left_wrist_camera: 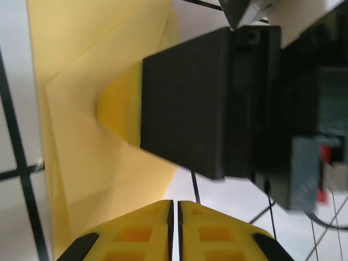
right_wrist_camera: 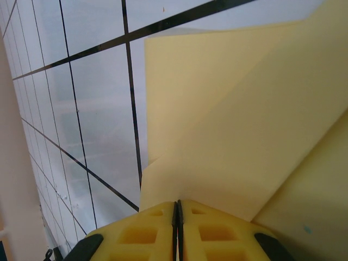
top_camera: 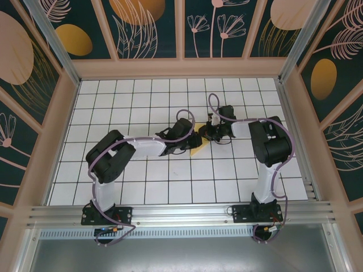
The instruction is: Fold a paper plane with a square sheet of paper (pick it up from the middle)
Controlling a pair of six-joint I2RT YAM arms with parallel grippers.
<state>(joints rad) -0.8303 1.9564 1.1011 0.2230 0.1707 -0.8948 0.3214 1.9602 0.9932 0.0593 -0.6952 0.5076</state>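
Observation:
The square sheet of paper [top_camera: 198, 148] is yellow and partly folded, and it lies mid-table between the two grippers. In the left wrist view the paper [left_wrist_camera: 81, 81] shows creases and layered flaps. My right gripper [top_camera: 209, 134] comes in from the right. Its jaws [right_wrist_camera: 178, 205] are nearly shut with nothing between them. One of its yellow fingers [left_wrist_camera: 120, 103] presses into the sheet. My left gripper [top_camera: 197, 139] sits at the paper's left edge. The left gripper [left_wrist_camera: 174, 209] is nearly closed, with only a thin slit and nothing between the fingers.
The white grid table [top_camera: 142, 102] is walled by wooden panels on the left, back and right. An aluminium rail [top_camera: 181, 212] runs along the near edge by the arm bases. Open tiles lie on all sides of the paper.

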